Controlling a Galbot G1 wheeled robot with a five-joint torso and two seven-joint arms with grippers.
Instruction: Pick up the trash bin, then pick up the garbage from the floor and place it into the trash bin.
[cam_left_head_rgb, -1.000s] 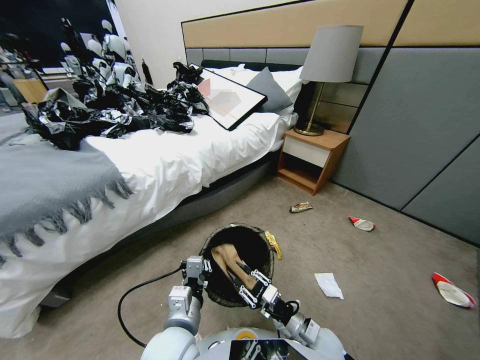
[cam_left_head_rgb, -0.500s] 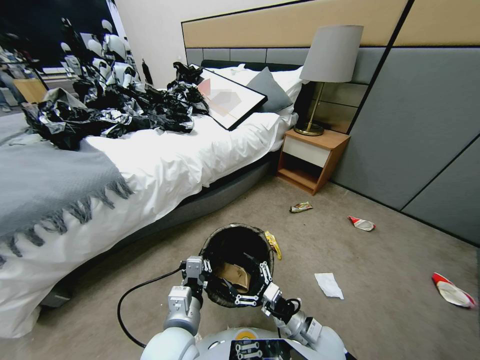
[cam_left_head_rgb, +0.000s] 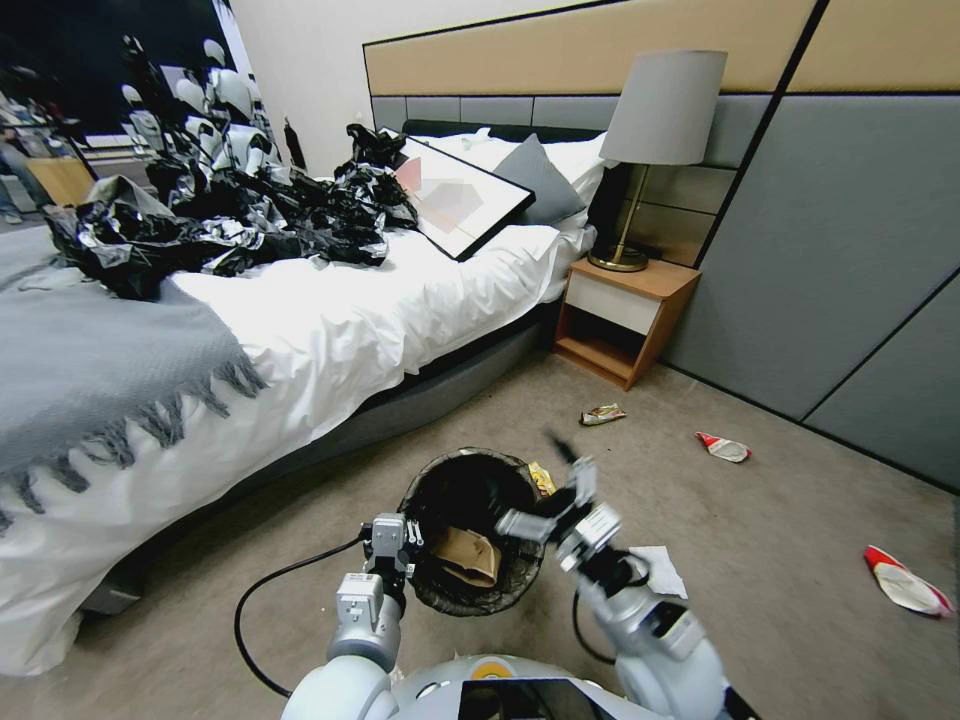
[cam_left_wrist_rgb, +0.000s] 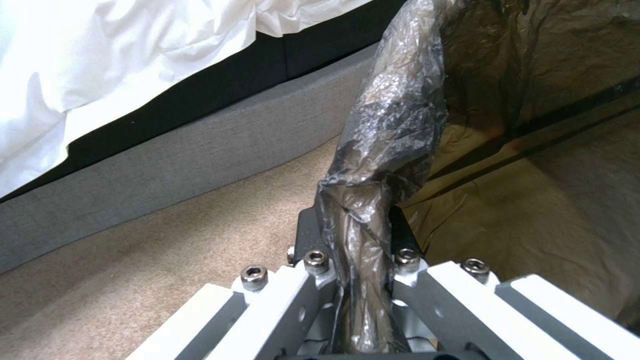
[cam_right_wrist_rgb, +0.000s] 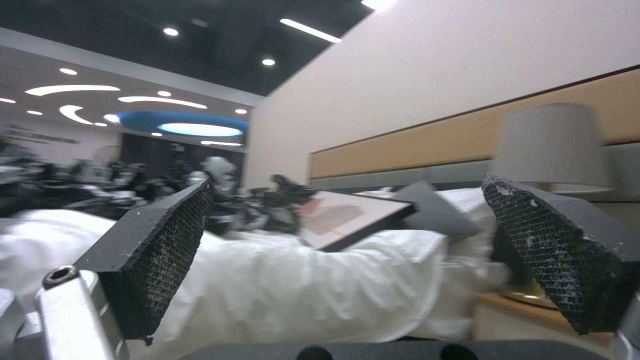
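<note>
The trash bin (cam_left_head_rgb: 428, 590), lined with a black bag, hangs just above the carpet in front of me. My left gripper (cam_left_head_rgb: 392, 548) is shut on its left rim (cam_left_wrist_rgb: 373, 165), the liner pinched between the fingers. A brown paper bag (cam_left_head_rgb: 468, 556) lies inside the bin. My right gripper (cam_left_head_rgb: 550, 492) is open and empty, raised beside the bin's right edge; its black pads (cam_right_wrist_rgb: 163, 240) stand wide apart. Garbage on the floor: a yellow packet (cam_left_head_rgb: 541, 479) behind the bin, a white paper scrap (cam_left_head_rgb: 663, 572), a greenish wrapper (cam_left_head_rgb: 602, 413) and two red-and-white wrappers (cam_left_head_rgb: 722, 447) (cam_left_head_rgb: 906, 586).
The bed (cam_left_head_rgb: 330, 330) with glossy black plastic sheets (cam_left_head_rgb: 220, 225) and a framed picture (cam_left_head_rgb: 455, 205) runs along the left. A wooden nightstand (cam_left_head_rgb: 622, 315) with a lamp (cam_left_head_rgb: 655, 130) stands against the grey wall panels (cam_left_head_rgb: 830, 260). Open carpet lies to the right.
My right gripper let go of the brown paper bag inside the bin, then rose out of it and swung up to the right. The left gripper and bin stayed put.
</note>
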